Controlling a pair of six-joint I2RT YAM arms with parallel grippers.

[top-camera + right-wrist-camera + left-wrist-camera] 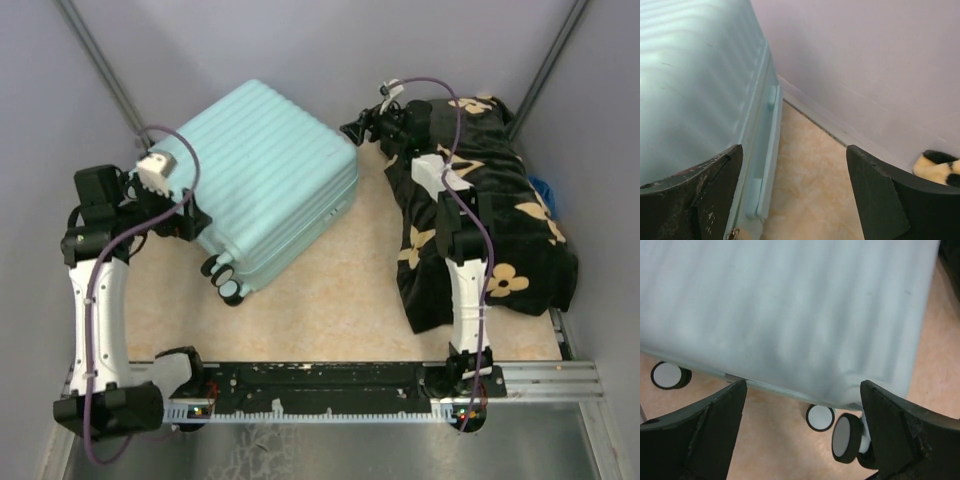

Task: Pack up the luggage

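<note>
Our left end effector (804, 390) is spread wide and grips nothing. It sits at the near left edge of the luggage (272, 165), close to its small black wheels (820, 417); we cannot tell whether it touches the shell. Our right end effector (794, 150) is likewise spread and empty, just beside the luggage's far right side. The luggage lies shut and flat, ribbed shell up, on the far left of the tabletop (340, 290). To the right, a black blanket (490, 220) with tan flowers lies heaped beneath our right arm.
</note>
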